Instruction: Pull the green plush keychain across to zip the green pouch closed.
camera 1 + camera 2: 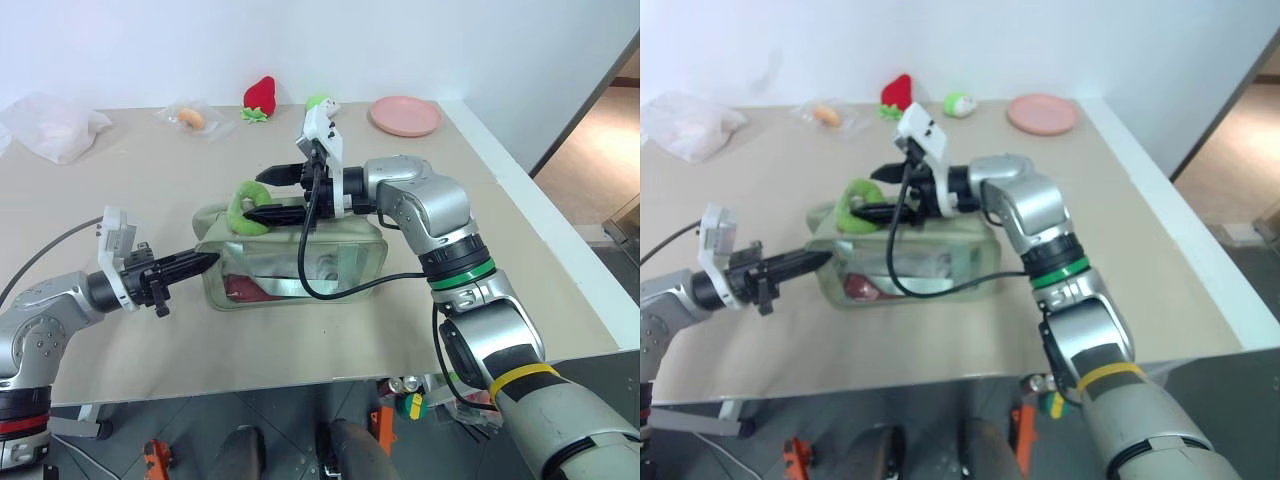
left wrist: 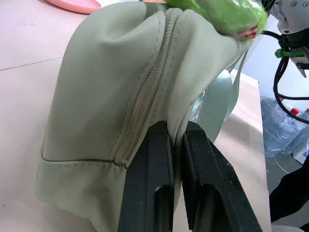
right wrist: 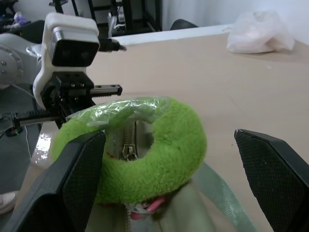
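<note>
Pouch: the green pouch [image 1: 300, 262] lies on the table [image 1: 420, 330], near its middle, the zipper on top.
Keychain: the green plush keychain [image 1: 246, 207] stands up at the pouch's left top end.
Left gripper [image 1: 207, 262]: fingers pressed together on the fabric of the pouch's left end.
Right gripper [image 1: 262, 194]: fingers spread wide, one on each side of the keychain, not clamped on it.

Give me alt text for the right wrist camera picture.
A fuzzy green plush keychain sits on the green pouch at its zipper, between the open black fingers of the right end effector. Behind it, the left end effector reaches over the tan table.
</note>
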You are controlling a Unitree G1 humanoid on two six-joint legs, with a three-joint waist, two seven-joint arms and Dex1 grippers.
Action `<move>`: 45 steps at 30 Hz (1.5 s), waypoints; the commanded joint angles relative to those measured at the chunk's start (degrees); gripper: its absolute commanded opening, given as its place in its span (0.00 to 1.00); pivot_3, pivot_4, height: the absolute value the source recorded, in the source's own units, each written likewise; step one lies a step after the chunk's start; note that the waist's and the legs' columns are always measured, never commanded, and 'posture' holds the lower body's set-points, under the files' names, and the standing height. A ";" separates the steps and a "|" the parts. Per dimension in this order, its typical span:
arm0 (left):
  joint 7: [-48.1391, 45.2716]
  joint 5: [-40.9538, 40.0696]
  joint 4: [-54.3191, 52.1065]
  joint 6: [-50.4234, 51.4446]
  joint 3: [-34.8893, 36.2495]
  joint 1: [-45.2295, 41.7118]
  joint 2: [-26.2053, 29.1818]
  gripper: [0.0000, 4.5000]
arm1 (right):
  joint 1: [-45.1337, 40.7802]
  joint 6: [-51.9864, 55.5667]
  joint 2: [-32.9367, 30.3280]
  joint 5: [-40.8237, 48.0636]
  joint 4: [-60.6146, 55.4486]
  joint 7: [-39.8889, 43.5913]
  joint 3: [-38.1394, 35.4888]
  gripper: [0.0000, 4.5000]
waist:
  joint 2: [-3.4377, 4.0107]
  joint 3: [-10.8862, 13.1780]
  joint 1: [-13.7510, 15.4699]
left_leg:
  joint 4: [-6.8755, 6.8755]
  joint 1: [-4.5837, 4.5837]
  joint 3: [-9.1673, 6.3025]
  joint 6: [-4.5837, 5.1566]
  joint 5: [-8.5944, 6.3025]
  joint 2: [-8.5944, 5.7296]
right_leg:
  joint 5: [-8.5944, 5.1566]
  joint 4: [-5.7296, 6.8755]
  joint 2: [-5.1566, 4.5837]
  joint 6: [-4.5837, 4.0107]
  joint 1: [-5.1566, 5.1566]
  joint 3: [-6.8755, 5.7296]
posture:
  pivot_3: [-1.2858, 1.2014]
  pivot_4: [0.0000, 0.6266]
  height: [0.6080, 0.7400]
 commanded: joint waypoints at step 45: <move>0.77 -1.34 -1.37 1.20 -0.35 1.19 -0.26 0.06 | 22.53 -20.97 -30.71 -14.16 -2.64 -5.26 -7.10 0.01 | -0.47 -0.29 0.52 | -0.25 0.18 0.09 0.00 -0.01 -0.12 | -0.22 -0.08 -0.03 0.04 0.15 0.07 | 0.52 0.24 1.00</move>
